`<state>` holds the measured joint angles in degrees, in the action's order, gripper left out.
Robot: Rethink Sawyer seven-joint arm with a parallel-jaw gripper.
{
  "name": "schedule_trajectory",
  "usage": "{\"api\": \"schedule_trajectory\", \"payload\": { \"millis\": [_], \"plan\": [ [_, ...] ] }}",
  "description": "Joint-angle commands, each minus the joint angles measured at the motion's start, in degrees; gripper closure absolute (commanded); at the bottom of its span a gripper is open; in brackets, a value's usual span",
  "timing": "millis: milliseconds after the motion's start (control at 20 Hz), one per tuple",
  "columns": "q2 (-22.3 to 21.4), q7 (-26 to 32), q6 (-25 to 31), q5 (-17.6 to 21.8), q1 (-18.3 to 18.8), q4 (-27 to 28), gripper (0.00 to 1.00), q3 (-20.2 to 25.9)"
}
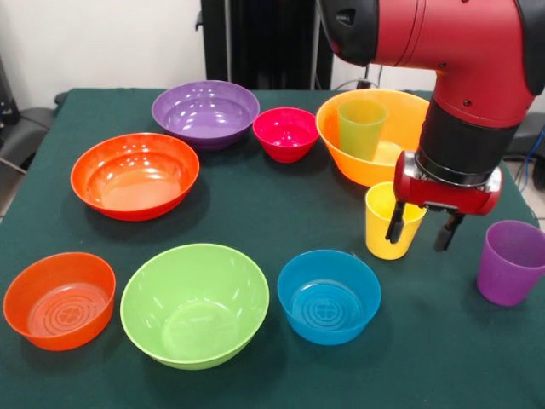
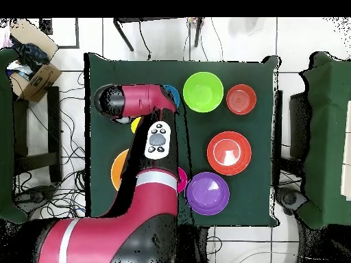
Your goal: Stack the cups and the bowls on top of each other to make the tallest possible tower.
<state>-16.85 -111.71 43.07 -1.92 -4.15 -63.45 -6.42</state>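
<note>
My gripper (image 1: 422, 230) is open and hangs at the yellow cup (image 1: 388, 223), which stands upright on the table. One finger (image 1: 396, 223) is in front of the cup's right side and the other is just past its rim. The green cup (image 1: 361, 128) stands inside the big orange bowl (image 1: 341, 158). The purple cup (image 1: 511, 261) stands alone at the right. The purple bowl (image 1: 206, 112), small pink bowl (image 1: 285, 133), wide red-orange bowl (image 1: 134, 175), small orange bowl (image 1: 60, 299), big lime green bowl (image 1: 194, 303) and small blue bowl (image 1: 329, 296) sit apart. No tower stands.
In the overhead view my arm (image 2: 147, 103) hides the gripper and most of the cups. The lime green bowl (image 2: 203, 91), small orange bowl (image 2: 241, 99), red-orange bowl (image 2: 229, 153) and purple bowl (image 2: 208, 192) show. The dark green table (image 1: 255, 213) ends just right of the purple cup.
</note>
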Motion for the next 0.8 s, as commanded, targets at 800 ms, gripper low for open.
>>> {"api": "schedule_trajectory", "payload": {
  "millis": [800],
  "plan": [
    [-7.9,2.9,1.6,2.9,0.7,-11.6,0.0,6.9]
  ]
}}
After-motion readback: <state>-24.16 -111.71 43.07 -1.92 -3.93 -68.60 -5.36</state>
